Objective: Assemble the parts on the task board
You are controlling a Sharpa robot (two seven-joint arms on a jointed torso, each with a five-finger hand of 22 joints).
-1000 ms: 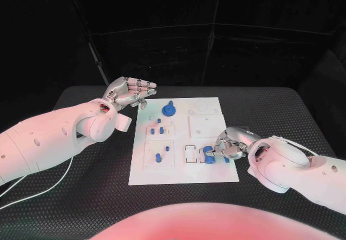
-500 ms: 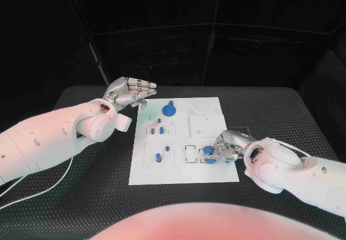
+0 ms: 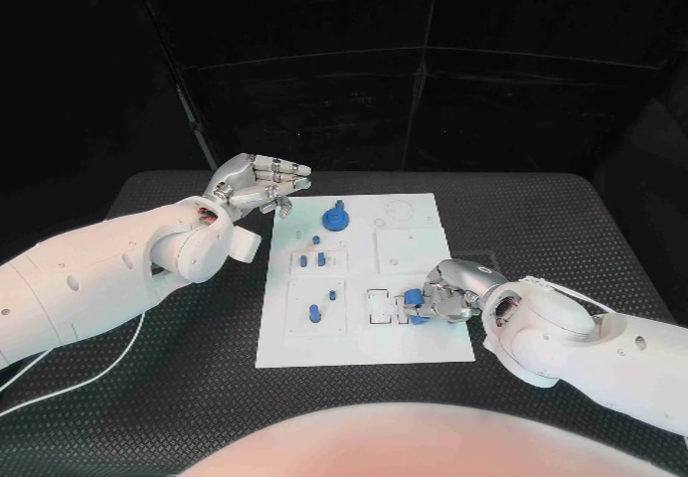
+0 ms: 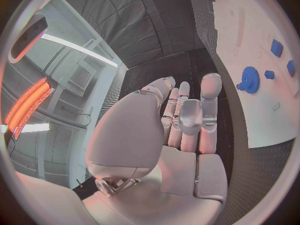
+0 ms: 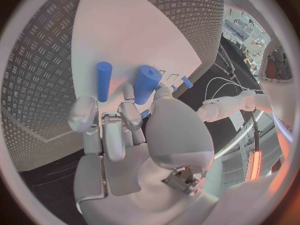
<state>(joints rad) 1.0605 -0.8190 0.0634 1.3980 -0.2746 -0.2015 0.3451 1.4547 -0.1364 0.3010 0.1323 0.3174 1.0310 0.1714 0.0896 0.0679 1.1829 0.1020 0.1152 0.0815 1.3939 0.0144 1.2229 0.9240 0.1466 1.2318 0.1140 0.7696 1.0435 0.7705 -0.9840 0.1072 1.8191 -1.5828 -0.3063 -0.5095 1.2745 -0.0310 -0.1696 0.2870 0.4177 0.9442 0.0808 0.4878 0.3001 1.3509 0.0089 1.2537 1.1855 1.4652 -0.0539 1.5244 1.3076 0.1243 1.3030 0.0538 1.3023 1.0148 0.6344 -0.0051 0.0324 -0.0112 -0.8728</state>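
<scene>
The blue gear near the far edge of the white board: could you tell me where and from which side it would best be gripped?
Probably from straight above, pinching the toothed rim on two opposite sides. The blue gear lies flat on the white board, so its underside is not reachable, and its round edge offers a grip. The left hand hovers nearest, beside that end of the board.

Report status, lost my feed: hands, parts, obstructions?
Left hand open, off the task board. Right hand on blue parts; grip unclear. Nothing obstructing.
</scene>
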